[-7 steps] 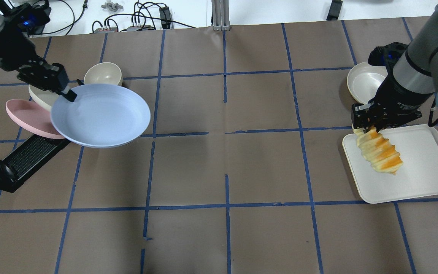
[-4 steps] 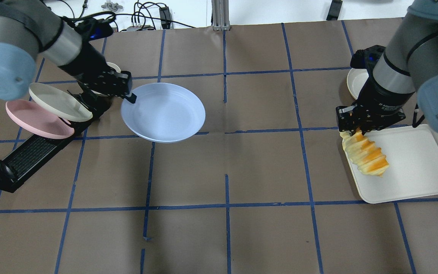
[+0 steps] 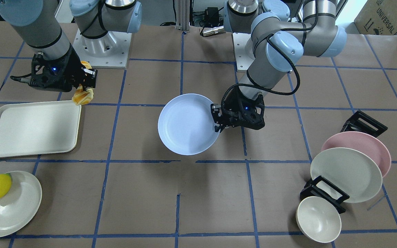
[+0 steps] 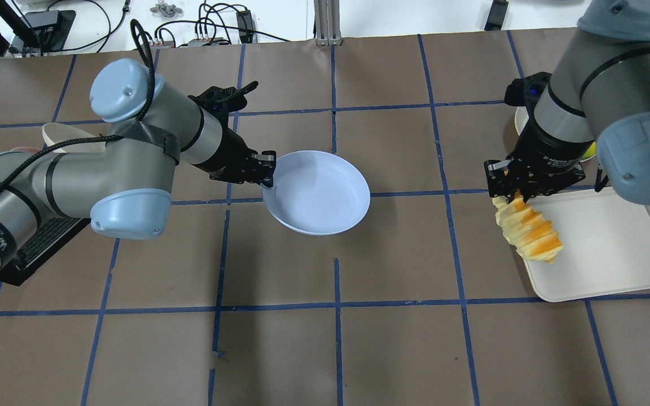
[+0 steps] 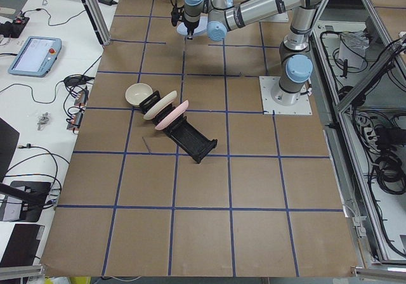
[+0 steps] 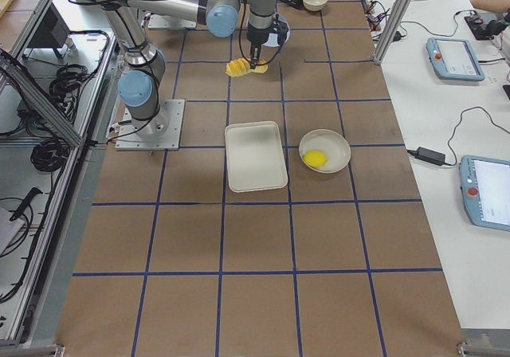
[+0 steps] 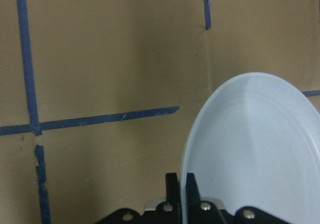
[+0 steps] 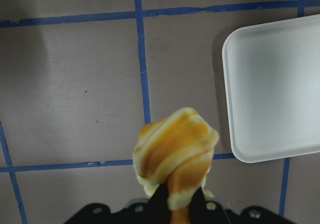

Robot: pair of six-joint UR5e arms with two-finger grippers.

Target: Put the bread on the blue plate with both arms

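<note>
Left jaws astride blue plate (image 7: pixel 250 149) rim in wrist view

One bread (image 4: pixel 528 231), one blue plate (image 4: pixel 325 197)

Bright, even overhead light; soft shadow beneath blue plate (image 3: pixel 184 124); wrist cams slightly soft.

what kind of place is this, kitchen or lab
Likely a robotics lab, not a kitchen: a paper-covered table gridded with blue tape, left arm and right arm bolted to it, teach pendants on the side bench.
</note>
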